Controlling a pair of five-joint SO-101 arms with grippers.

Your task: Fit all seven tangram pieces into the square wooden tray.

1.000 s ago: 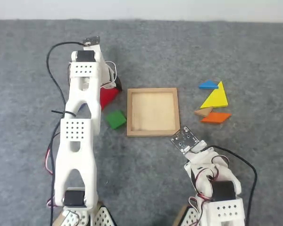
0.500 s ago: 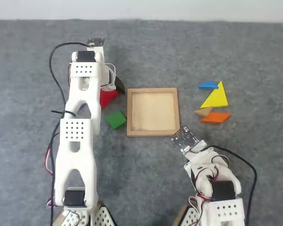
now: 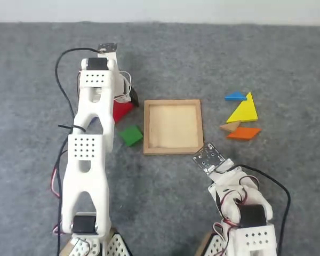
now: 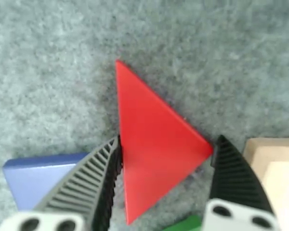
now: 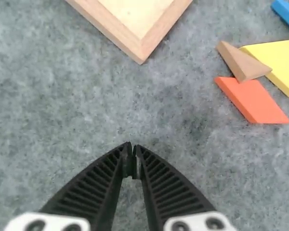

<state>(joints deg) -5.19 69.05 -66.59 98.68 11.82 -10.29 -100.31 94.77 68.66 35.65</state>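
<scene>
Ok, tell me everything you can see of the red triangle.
The red triangle is a flat, smooth-painted piece, likely wood, lying flat on the grey mat just left of the wooden tray, apart from it. The left gripper is down over it, and the arm hides part of it in the high view.

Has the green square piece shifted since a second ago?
No. The green square lies at the same spot beside the lower left corner of the wooden tray.

Pale wood tray (image 3: 173, 102) is sitting on mottled grey carpet (image 3: 288, 64), red triangle (image 4: 154, 144) and green square (image 3: 130, 135) at 9 o'clock, blue triangle (image 3: 235, 96), yellow triangle (image 3: 244, 112), tan triangle (image 3: 230, 127), orange parallelogram (image 3: 244, 133) at 3 o'clock.
</scene>
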